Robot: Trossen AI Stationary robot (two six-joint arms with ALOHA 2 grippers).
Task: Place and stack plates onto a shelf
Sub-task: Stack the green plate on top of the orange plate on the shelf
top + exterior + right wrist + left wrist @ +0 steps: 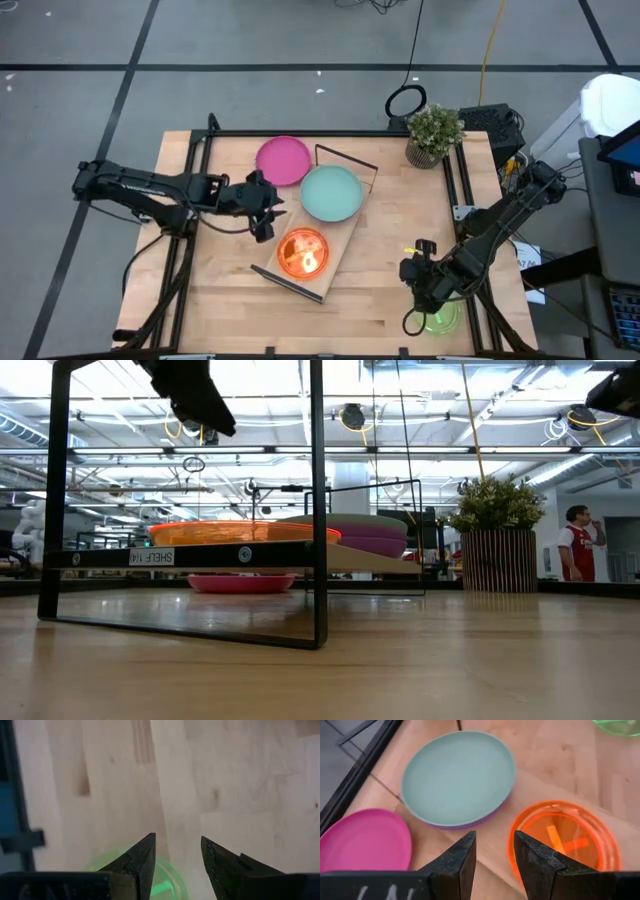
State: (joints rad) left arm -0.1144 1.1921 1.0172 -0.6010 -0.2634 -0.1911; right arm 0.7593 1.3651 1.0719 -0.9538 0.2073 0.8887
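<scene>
The shelf (342, 236), a light-wood board on black frames, lies slantwise mid-table. It carries an orange translucent plate (302, 252) (565, 840) at its near end. At its far end a mint plate (331, 193) (457, 777) lies on a purple one (466, 826). A magenta plate (283, 160) (365, 840) lies flat on the table behind the shelf. My left gripper (266, 218) (495, 847) hangs open above the shelf's left edge, beside the orange plate. My right gripper (425, 292) (177, 852) is open over a lime-green plate (440, 318) (167, 875) at the table's near right.
A potted plant (433, 135) stands at the far right corner. In the low view the shelf's black frame (318, 500) rises in front, with the magenta plate (240, 582) on the table beneath the board. A person (578, 545) stands in the room beyond.
</scene>
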